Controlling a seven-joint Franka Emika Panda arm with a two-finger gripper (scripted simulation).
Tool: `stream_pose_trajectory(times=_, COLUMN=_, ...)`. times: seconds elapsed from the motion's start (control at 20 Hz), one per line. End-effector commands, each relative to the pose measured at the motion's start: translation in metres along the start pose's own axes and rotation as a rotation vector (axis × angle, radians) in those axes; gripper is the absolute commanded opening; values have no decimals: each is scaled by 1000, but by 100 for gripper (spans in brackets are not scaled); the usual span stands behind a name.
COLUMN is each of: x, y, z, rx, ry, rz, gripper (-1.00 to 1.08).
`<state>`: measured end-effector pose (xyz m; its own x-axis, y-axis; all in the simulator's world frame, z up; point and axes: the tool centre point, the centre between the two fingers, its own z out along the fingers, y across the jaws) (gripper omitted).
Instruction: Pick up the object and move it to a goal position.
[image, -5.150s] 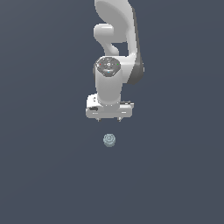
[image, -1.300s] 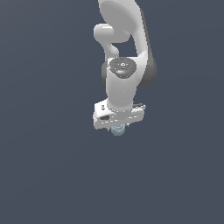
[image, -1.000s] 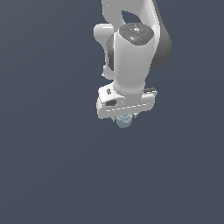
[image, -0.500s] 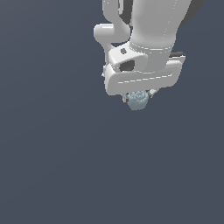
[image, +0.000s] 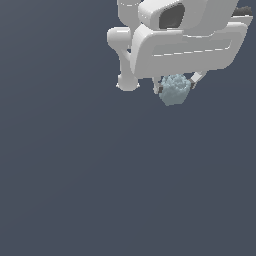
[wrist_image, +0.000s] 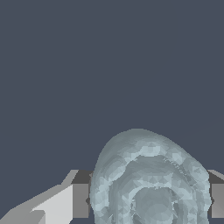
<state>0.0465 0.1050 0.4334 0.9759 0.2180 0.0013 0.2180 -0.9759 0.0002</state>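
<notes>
The gripper (image: 175, 86) is clamping the knobbly blue-grey object (image: 174, 90) between its fingertips (wrist_image: 81, 199), carrying it high near the exterior view's top edge, and its rounded, bumpy sides are risking a slip if the arm is jerking

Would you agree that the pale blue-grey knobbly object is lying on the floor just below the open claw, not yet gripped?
Not quite. The object is the pale blue-grey knobbly lump you describe, but it is not lying free below an open claw. The claw is shut on it, a finger pressing each side. The wrist view shows this best, with the lump wedged between the two fingers.
</notes>
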Motion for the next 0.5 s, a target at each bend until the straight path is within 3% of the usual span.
stream_pose_trajectory(times=0.0, x=2, y=-4, z=-13, rx=0, ry=-1, rz=0, gripper=-100)
stream_pose_trajectory(times=0.45, x=6, y=-9, z=-35, rx=0, ry=-1, rz=1, gripper=-100)
